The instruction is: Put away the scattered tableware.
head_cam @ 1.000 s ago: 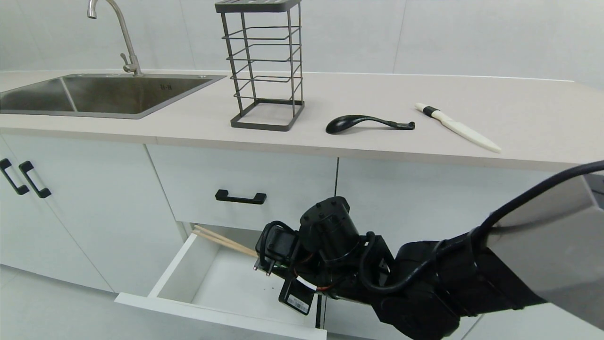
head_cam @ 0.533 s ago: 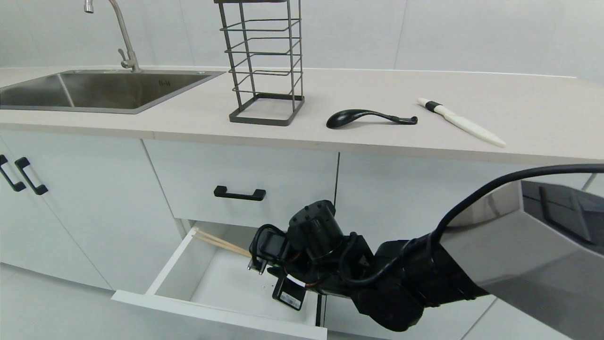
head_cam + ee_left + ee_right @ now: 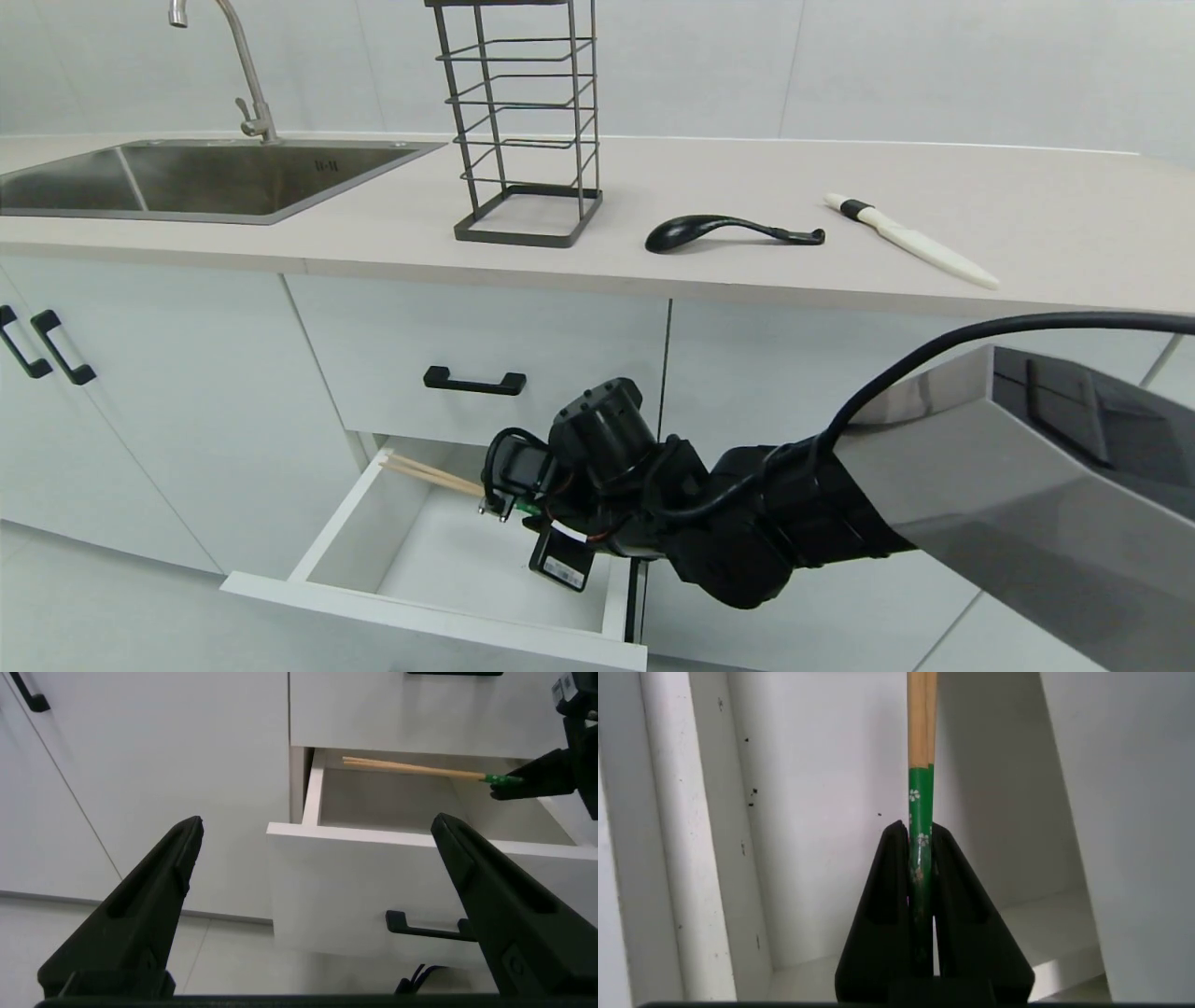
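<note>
My right gripper [image 3: 495, 505] is shut on the green end of a pair of wooden chopsticks [image 3: 434, 474]. It holds them inside the open white lower drawer [image 3: 415, 597], their tips pointing at the drawer's back left corner. In the right wrist view the fingers [image 3: 957, 901] clamp the chopsticks [image 3: 920, 728] above the drawer floor. My left gripper [image 3: 318, 826] is open and holds nothing, out in front of the drawer [image 3: 374, 835], facing the chopsticks [image 3: 411, 767]. A black spoon [image 3: 719, 231] and a white knife [image 3: 910, 241] lie on the countertop.
A dark wire rack [image 3: 523, 121] stands on the counter left of the spoon. A steel sink [image 3: 187, 177] with a tap is at the far left. A shut drawer with a black handle [image 3: 474, 382] is above the open one. Cabinet doors stand to the left.
The head camera tilted a little at first. My right gripper has moved left and deeper into the drawer with the chopsticks.
</note>
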### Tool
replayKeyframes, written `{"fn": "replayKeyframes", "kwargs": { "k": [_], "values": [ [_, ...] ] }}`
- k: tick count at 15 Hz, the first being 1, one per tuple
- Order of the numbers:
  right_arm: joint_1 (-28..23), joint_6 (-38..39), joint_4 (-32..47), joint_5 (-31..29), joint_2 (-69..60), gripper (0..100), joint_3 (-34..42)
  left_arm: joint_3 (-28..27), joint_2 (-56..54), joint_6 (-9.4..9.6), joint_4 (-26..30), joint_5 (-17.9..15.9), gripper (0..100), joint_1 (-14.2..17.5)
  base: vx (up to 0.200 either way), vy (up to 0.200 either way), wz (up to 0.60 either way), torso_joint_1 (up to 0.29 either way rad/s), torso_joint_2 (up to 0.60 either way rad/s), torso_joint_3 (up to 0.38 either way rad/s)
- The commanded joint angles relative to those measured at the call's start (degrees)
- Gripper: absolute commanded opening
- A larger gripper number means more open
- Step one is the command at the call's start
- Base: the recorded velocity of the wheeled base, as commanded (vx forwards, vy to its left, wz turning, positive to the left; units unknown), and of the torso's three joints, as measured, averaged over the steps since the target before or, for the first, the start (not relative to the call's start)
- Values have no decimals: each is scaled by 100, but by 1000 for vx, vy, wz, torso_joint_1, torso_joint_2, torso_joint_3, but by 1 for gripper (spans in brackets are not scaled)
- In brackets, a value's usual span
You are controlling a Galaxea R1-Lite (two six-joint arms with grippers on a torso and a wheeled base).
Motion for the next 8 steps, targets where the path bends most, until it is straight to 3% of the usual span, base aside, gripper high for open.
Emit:
{"fn": "replayKeyframes", "kwargs": {
  "k": [1, 8],
  "values": [
    [-18, -111, 21, -9, 146, 0, -145, 0, 7, 2, -6, 0, 100, 1, 0, 0, 0, 0, 0, 0],
    [-133, -287, 73, -18, 718, 0, -497, 0, 7, 2, -6, 0, 100, 1, 0, 0, 0, 0, 0, 0]
  ]
}}
